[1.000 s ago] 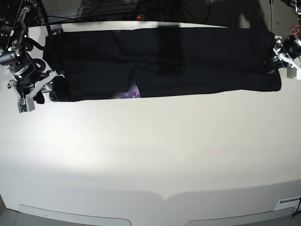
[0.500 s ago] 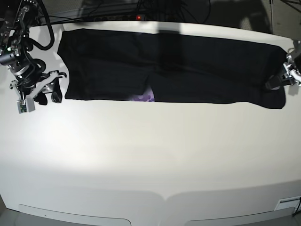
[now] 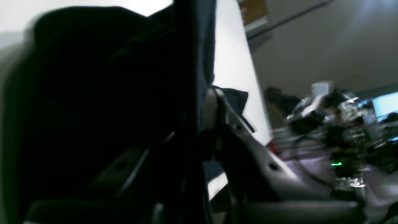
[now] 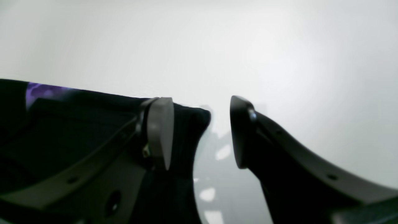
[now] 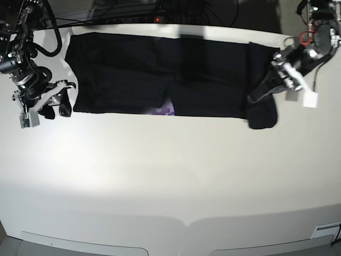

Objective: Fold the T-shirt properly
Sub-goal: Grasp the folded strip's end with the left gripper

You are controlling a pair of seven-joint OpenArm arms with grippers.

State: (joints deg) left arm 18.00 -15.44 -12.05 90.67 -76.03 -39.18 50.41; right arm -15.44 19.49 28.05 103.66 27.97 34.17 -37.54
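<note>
The black T-shirt [image 5: 160, 74] lies stretched along the far side of the white table [image 5: 170, 176], with a small purple patch [image 5: 162, 111] showing at its near edge. My left gripper [image 5: 262, 92] is shut on the shirt's right end and holds it lifted and doubled over toward the middle; a dark bunch hangs down below it. In the left wrist view black cloth [image 3: 93, 109] fills the space between the fingers [image 3: 230, 124]. My right gripper [image 5: 56, 108] is open and empty beside the shirt's left corner [image 4: 186, 140], one finger [image 4: 160, 130] over the cloth.
Cables and a red light [image 5: 157, 20] run along the table's back edge. The table's front edge [image 5: 186, 224] curves across the bottom. A cluttered bench with electronics [image 3: 335, 130] stands beyond the table's far side.
My right gripper stayed beside the shirt's left corner, open. My left gripper carried the shirt's right end leftward, folding it over the body.
</note>
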